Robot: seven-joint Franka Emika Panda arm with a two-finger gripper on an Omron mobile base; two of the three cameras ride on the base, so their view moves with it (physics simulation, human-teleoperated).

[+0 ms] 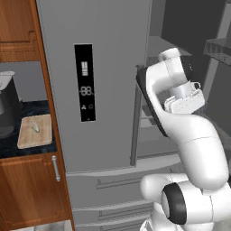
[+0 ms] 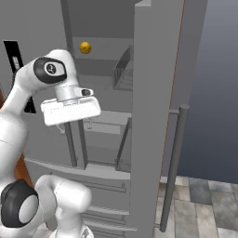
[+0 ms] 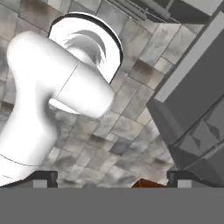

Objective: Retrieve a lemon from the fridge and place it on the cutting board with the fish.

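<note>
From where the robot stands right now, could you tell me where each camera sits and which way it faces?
Left base view: behind the arm's left, facing the fridge and cutting board; arm at right.
Right base view: behind its right, looking into the fridge at the lemon; arm at left.
Hand view: on the hand, facing down at the floor tiles; open gripper.
Both base views share the fridge.

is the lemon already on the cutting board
No, the lemon sits on a shelf inside the open fridge.

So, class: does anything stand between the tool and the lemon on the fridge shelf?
Nothing visible does. The fridge door is swung open, and the lemon sits exposed on an upper shelf. The open tool points down at the floor, below the lemon.
</note>
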